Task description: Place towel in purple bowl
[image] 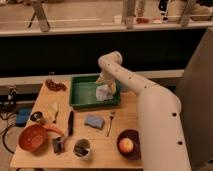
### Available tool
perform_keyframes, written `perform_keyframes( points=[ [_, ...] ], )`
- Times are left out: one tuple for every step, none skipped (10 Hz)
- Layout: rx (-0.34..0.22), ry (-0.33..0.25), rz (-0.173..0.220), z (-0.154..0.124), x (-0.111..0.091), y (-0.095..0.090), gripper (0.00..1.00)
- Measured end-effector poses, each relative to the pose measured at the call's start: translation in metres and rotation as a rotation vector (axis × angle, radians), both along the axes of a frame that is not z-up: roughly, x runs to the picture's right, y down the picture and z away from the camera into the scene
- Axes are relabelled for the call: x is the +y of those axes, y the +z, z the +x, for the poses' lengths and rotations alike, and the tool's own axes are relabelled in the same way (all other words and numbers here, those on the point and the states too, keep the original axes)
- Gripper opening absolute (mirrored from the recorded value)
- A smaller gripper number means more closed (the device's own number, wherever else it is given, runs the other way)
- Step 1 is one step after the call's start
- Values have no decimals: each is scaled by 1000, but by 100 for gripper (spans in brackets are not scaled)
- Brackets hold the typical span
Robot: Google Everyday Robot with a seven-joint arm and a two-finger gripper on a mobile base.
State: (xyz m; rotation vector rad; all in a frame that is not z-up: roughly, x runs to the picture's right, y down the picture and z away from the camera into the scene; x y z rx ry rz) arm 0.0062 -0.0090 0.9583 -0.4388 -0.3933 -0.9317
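Observation:
A crumpled white towel (103, 93) lies in the right half of the green tray (80, 98) at the back of the wooden table. My gripper (105, 83) reaches down from the white arm and is right on top of the towel, touching or nearly touching it. The dark purple bowl (131, 154) sits at the table's front right, with a round orange-red fruit (126, 144) in it. The bowl is well clear of the gripper, in front of it and to the right.
A blue sponge (93, 121) and a fork (110, 124) lie in front of the tray. A cup (82, 148), a black tool (70, 122) and an orange bowl (33, 138) are at the front left. My white arm covers the table's right side.

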Motion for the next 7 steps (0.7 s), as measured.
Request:
perform_keyframes(
  points=[
    [-15, -1, -5, -4, 5, 4, 80],
    [-24, -16, 4, -4, 13, 10, 80],
    [-29, -39, 12, -4, 21, 16, 80],
    [-33, -60, 15, -4, 29, 21, 80],
    [-39, -80, 17, -7, 35, 26, 77],
    [-48, -98, 18, -8, 39, 29, 66],
    [-52, -112, 18, -7, 41, 30, 56]
  ],
)
